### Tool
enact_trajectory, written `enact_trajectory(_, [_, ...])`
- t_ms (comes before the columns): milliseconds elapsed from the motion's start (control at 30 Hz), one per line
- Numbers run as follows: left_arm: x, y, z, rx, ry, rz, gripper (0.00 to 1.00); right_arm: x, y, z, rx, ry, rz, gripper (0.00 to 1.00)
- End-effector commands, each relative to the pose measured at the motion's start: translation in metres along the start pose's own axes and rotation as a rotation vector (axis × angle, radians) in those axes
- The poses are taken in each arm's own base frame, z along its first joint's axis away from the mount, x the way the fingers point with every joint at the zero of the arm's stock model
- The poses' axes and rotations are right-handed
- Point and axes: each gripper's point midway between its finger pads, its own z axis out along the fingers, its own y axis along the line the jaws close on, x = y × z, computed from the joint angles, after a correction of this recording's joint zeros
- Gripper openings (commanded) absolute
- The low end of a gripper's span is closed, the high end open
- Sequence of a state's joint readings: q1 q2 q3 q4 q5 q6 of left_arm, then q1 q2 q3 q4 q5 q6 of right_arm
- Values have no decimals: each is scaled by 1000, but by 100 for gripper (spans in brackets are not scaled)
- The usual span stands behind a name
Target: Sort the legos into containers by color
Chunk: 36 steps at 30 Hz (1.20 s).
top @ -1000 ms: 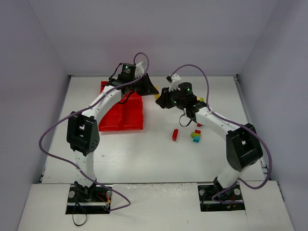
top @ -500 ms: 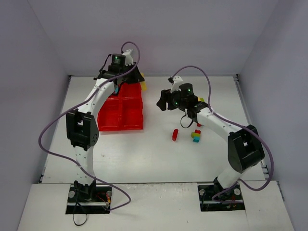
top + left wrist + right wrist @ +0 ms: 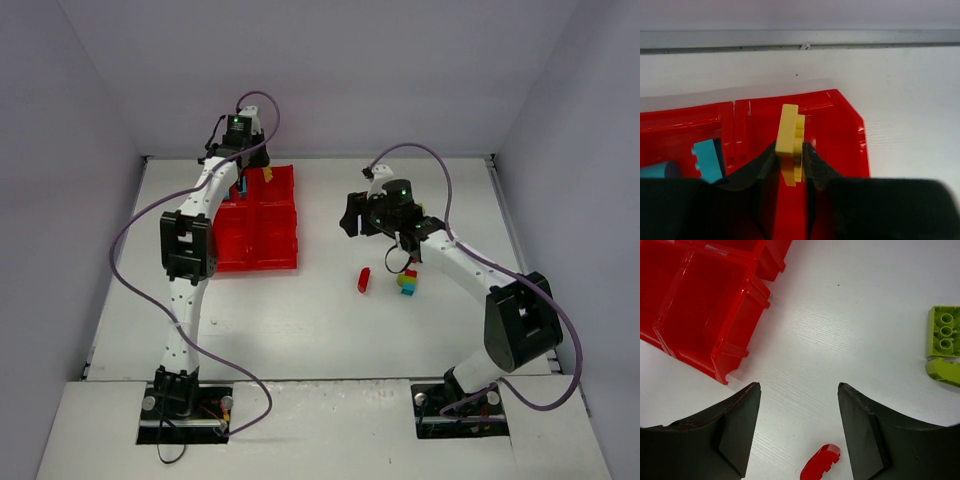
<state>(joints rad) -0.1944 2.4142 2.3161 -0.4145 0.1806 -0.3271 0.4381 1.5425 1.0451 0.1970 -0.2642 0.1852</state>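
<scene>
Red tray point(image 3: 840, 125) lies under the left gripper point(image 3: 790, 154), jaws clamped on a yellow brick point(image 3: 789, 131), a cyan brick point(image 3: 707, 160) in the compartment point(image 3: 685, 132) to its left. Right gripper point(image 3: 798, 386) hangs jaws apart, red brick point(image 3: 821, 461) below it, green bricks point(image 3: 943, 332) rightward.

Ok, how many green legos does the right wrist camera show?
2, both at the view's right edge: a studded lime-green brick and a curved lime-green piece just below it. Others may lie outside this view.
</scene>
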Motion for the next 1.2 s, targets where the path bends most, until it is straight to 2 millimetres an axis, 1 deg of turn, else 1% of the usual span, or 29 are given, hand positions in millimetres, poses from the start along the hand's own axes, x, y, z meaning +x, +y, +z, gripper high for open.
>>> enact_trajectory(0, [-43,-12,-12,19,-116,49,24,-26,-1,-19,23,-84,-17,60])
enact_trajectory(67, [-42,-13,-12,22,-114,48,34,-24,-4,-21,34,-82,-16,60])
enact_trajectory(100, [-42,-14,-13,26,-118,49,41,-24,-4,-22,36,-84,-15,60])
enact_trajectory(167, [-49,-16,-20,30,-134,50,46,-22,-5,-22,41,-79,-10,60])
enact_trajectory(200, [-47,-17,-21,32,-130,47,50,-23,-7,-23,46,-82,-8,60])
enact_trajectory(267, [-59,-24,-34,47,-155,50,52,-22,-10,-23,59,-80,-4,60])
enact_trajectory(333, [-64,-29,-43,54,-164,54,55,-23,-16,-22,84,-82,7,60])
enact_trajectory(367, [-72,-37,-55,65,-181,61,56,-23,-20,-22,97,-81,14,60])
enact_trajectory(400, [-70,-39,-60,66,-170,63,56,-23,-24,-22,109,-81,21,60])
enact_trajectory(433, [-70,-43,-65,72,-168,66,57,-24,-32,-23,138,-84,41,60])
enact_trajectory(467, [-78,-50,-80,83,-186,75,57,-24,-37,-24,155,-84,55,60])
enact_trajectory(567, [-69,-68,-101,97,-164,107,62,-24,-59,-28,222,-90,111,60])
enact_trajectory(600, [-59,-79,-105,107,-139,123,63,-24,-64,-29,236,-90,123,60])
enact_trajectory(633, [-47,-84,-106,106,-109,134,65,-25,-71,-31,266,-98,132,60])
enact_trajectory(667, [-45,-93,-118,120,-107,152,66,-25,-80,-34,293,-99,149,61])
enact_trajectory(700, [-34,-100,-122,128,-75,165,67,-27,-85,-36,310,-105,156,61])
enact_trajectory(733, [-16,-118,-128,155,-39,186,68,-27,-95,-39,346,-108,167,61])
enact_trajectory(800, [11,-136,-135,198,20,208,69,-28,-107,-45,392,-117,188,63])
enact_trajectory(833, [25,-158,-145,236,38,228,70,-28,-113,-48,418,-115,200,66])
enact_trajectory(867, [50,-162,-144,244,97,239,70,-29,-127,-55,478,-127,211,67])
enact_trajectory(900, [65,-171,-147,261,125,252,71,-30,-133,-58,501,-132,220,68])
enact_trajectory(933, [84,-189,-153,292,159,277,71,-28,-139,-62,526,-127,227,70])
enact_trajectory(967, [107,-192,-154,298,213,292,71,-30,-143,-66,545,-133,233,70])
enact_trajectory(1000, [120,-200,-158,312,239,313,72,-29,-155,-72,582,-138,246,71])
enact_trajectory(1033, [134,-205,-159,320,268,333,72,-28,-159,-76,597,-135,250,71])
enact_trajectory(1067, [153,-218,-166,341,303,366,72,-29,-163,-79,610,-139,255,71])
enact_trajectory(1100, [168,-221,-168,342,333,383,72,-27,-172,-85,645,-141,265,72])
enact_trajectory(1133, [178,-225,-169,349,351,396,72,-25,-175,-89,665,-138,273,72])
enact_trajectory(1167, [190,-233,-174,367,370,413,72,-25,-180,-94,685,-143,281,72])
